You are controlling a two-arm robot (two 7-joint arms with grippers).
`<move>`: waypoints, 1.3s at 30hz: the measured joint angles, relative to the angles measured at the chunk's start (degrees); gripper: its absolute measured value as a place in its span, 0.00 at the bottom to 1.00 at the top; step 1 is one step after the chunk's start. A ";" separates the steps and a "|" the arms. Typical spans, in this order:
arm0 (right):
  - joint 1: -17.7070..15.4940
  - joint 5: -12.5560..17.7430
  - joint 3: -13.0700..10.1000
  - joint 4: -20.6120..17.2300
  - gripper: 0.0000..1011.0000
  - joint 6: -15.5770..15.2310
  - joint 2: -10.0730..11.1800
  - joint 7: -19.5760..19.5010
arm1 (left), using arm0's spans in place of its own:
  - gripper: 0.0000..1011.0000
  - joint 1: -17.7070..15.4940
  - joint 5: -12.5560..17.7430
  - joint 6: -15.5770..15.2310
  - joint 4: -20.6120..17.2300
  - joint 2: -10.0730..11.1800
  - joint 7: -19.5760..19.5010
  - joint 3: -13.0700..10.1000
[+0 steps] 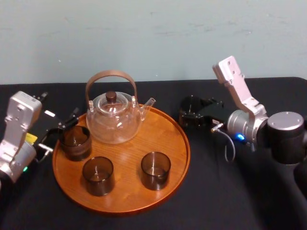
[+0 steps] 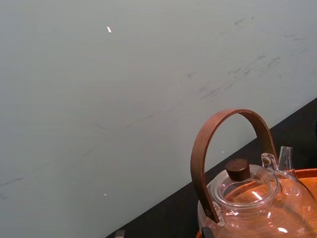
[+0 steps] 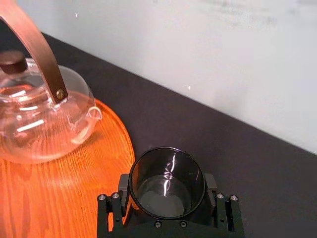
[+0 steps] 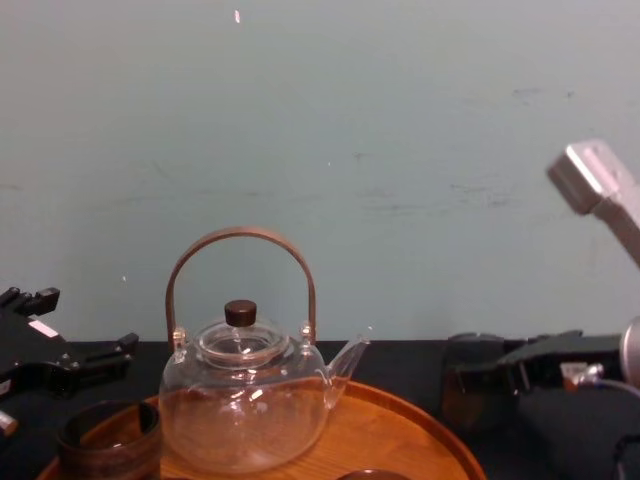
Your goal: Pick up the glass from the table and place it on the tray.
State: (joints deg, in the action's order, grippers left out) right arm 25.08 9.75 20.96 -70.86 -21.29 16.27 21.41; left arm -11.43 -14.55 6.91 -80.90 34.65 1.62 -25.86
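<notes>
A: Room on the large round orange-brown wooden tray [image 1: 168, 136]?
B: Right-rear patch bare, betw. spout & front-right dark tumbler [image 1: 155, 170]. Clear glass teapot w/ brown hoop handle [image 1: 114, 120] blocks rear; left dark tumbler [image 1: 75, 142] & front-centre dark tumbler [image 1: 98, 175] fill the rest.
A: Way in?
B: Over right rim. Right gripper [image 3: 167, 184] w/ its dark glass [image 3: 166, 163] sits just beside it.

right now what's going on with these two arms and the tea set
The right claw is shut on a dark glass just beside the tray's right rim, above the black table, so it is not yet on the tray. The tray carries a teapot and three other glasses. The left claw sits open at the tray's left edge, next to the back-left glass.
</notes>
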 joint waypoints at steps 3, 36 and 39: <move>-0.60 0.24 -0.44 -2.24 0.89 -0.42 0.75 0.00 | 0.99 0.00 0.00 0.00 0.00 0.00 0.00 0.00; -4.97 3.97 3.41 -16.49 0.89 1.19 4.67 3.77 | 0.99 0.00 0.00 0.00 0.00 0.00 0.00 0.00; -5.31 4.06 4.18 -16.49 0.89 1.79 4.74 3.94 | 0.99 0.00 0.00 0.00 0.00 0.00 0.00 0.00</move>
State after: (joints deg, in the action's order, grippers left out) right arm 19.77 13.81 25.13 -87.36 -19.50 21.00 25.35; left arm -11.43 -14.55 6.91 -80.90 34.65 1.62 -25.86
